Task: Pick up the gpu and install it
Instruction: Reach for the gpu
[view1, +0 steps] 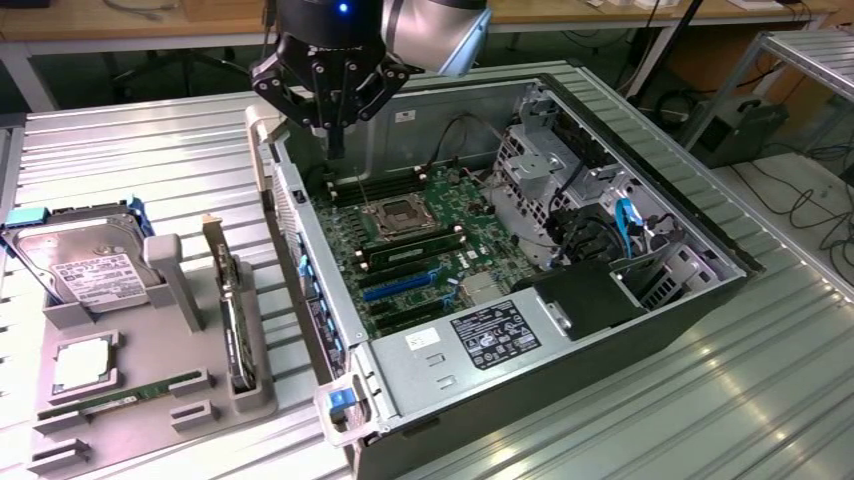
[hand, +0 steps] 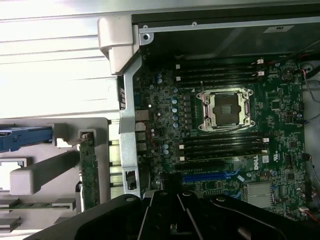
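The gpu (view1: 235, 312) stands on edge in the grey holder (view1: 140, 390) beside the hard drive (view1: 87, 265), while the pincer (view1: 334, 150), pressed together and empty, hangs over the open computer case (view1: 400, 375) and its motherboard (view1: 427, 262).

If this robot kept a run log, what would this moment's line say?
gripper: shut, empty, over open computer case | gpu: standing in grey holder beside case, untouched | install: not done

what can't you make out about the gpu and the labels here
- gpu: exterior view, on edge in the grey holder, lower edge hidden in its slot.
- gpu, wrist view: one end hidden behind the gripper.
- dark label: exterior view, print too small to read.
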